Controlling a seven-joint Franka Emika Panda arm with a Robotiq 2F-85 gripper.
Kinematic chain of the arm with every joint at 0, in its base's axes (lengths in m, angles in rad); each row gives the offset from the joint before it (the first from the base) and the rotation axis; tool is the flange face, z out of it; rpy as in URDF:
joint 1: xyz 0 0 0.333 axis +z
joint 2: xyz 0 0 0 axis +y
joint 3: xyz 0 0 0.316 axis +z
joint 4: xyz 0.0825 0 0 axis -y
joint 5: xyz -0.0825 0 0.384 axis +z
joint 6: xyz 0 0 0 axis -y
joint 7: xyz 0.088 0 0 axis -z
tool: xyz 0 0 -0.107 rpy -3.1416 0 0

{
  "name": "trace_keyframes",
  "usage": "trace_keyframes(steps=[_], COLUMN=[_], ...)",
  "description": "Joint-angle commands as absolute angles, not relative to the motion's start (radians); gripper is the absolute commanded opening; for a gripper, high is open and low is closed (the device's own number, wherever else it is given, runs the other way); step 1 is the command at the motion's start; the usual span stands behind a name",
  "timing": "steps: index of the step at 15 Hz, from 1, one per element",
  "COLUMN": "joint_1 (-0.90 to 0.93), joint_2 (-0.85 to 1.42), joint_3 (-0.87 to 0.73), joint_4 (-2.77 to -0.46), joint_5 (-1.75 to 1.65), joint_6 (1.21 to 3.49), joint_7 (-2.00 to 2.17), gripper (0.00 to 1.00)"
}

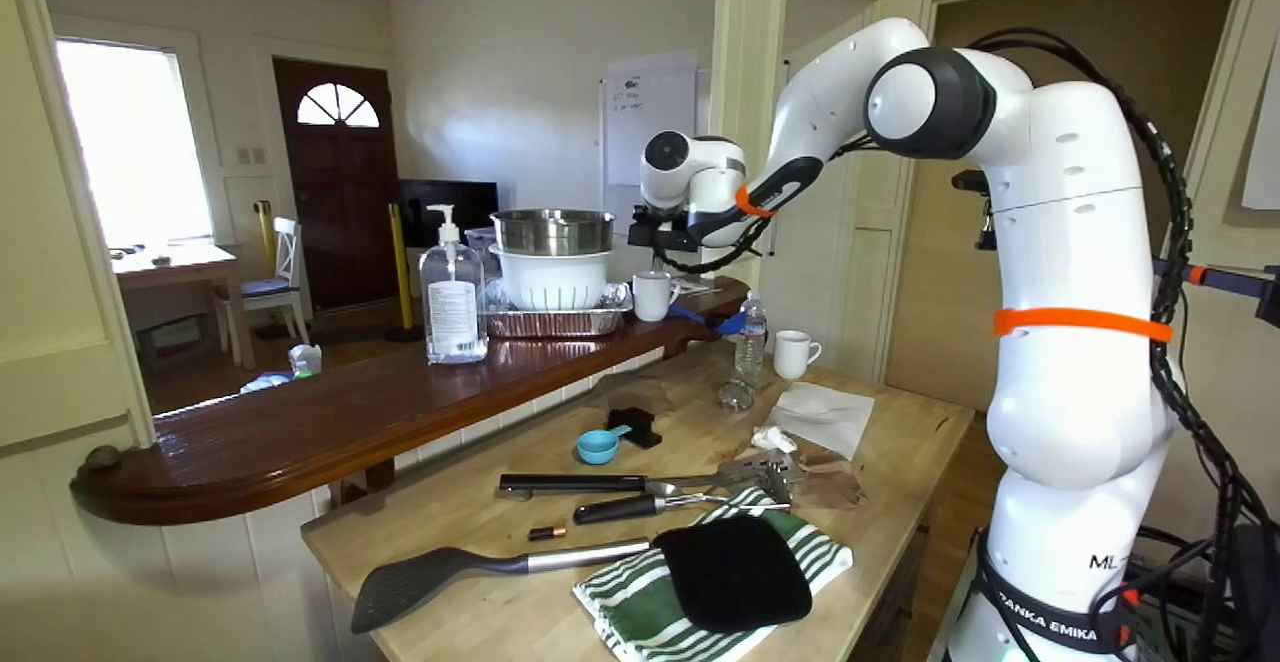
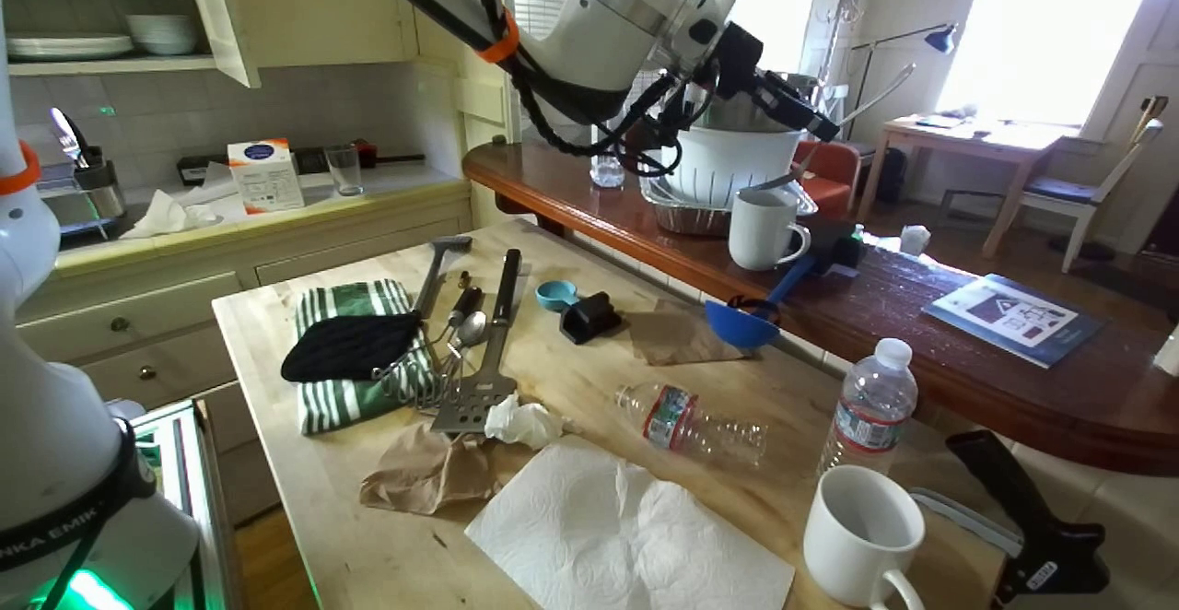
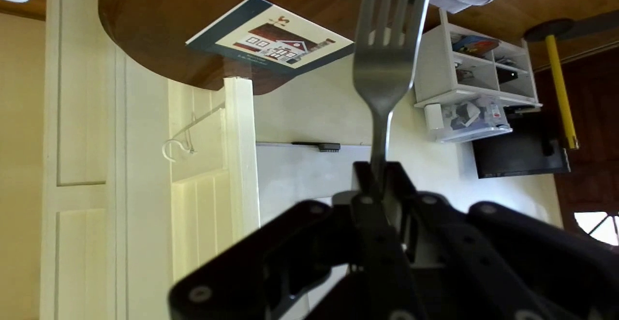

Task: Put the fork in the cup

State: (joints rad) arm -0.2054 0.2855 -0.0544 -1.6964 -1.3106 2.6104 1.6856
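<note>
A silver fork [image 3: 385,71] is held by its handle between my black fingers [image 3: 379,172] in the wrist view, tines away from the gripper. In an exterior view the fork handle [image 2: 880,97] sticks up past the gripper [image 2: 822,123], and the tilted fork points down to the white mug [image 2: 760,230] on the brown counter. The tines are at the mug's opening; I cannot tell how far inside the rim. The same mug [image 1: 651,298] stands just below my gripper [image 1: 662,239] in an exterior view. The mug's inside is hidden.
A white colander [image 1: 553,280] with a metal pot [image 1: 553,232] stands beside the mug on a foil tray [image 1: 555,323]. A blue ladle [image 2: 741,322] lies by the counter edge. A second white mug [image 2: 861,536] and a water bottle [image 2: 869,403] stand on the lower table.
</note>
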Motion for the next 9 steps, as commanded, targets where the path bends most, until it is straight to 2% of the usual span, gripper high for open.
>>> trace_keyframes(steps=[1, 9], joint_1=[-0.191, -0.186], joint_2=[0.322, 0.333], joint_3=[-0.065, -0.062], joint_4=[-1.663, -1.682], joint_5=[-1.398, -1.443], joint_6=[2.633, 2.622], joint_7=[1.781, 1.822], gripper=[0.03, 0.03])
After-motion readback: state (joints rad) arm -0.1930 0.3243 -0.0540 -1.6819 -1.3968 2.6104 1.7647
